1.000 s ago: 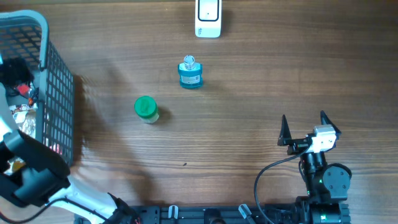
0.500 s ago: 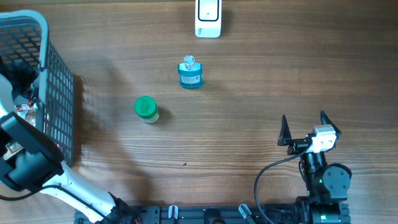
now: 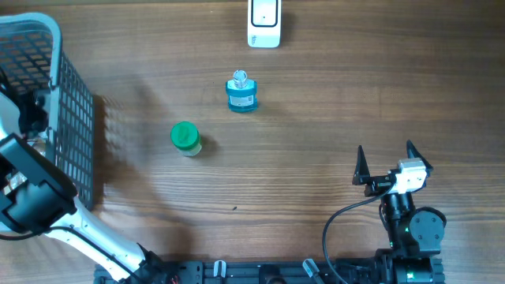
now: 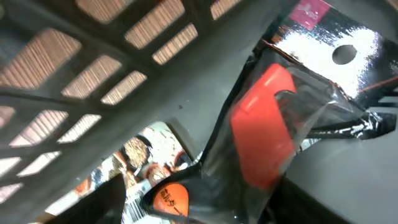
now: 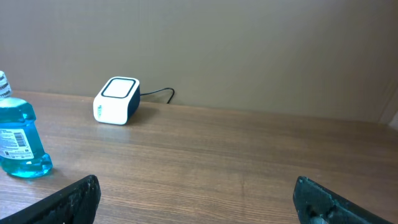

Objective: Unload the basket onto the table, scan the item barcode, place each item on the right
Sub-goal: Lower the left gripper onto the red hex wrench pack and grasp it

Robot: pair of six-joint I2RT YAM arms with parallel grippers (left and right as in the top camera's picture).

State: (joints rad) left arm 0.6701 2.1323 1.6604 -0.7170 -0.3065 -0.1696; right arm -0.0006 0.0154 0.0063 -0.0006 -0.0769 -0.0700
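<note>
Pack: red item in a clear blister (image 4: 264,124), lying in the basket (image 3: 75,118) at far left. It is judged to be the thing to scan.
Left claw (image 4: 211,200): lowered into the basket, with the pack seen between its two dark fingers. The fingers are partly apart; whether the pack is clamped cannot be told.
Why: the pack must be lifted out before its barcode can be shown to the scanner (image 3: 263,22), set at far centre of the table (image 3: 331,95).
Right claw (image 3: 385,150): jaws wide apart, nothing held. It is parked near right, likely to keep the scanner path free.
Bottle (image 3: 241,93), jar (image 3: 185,137): stood upright mid-table, apart from each other.
Hidden: no barcode is seen on the pack. The left fingers are cut off at the frame bottom. From overhead the claw is partly masked by its own arm. Other basket contents are blurred and not identified.
</note>
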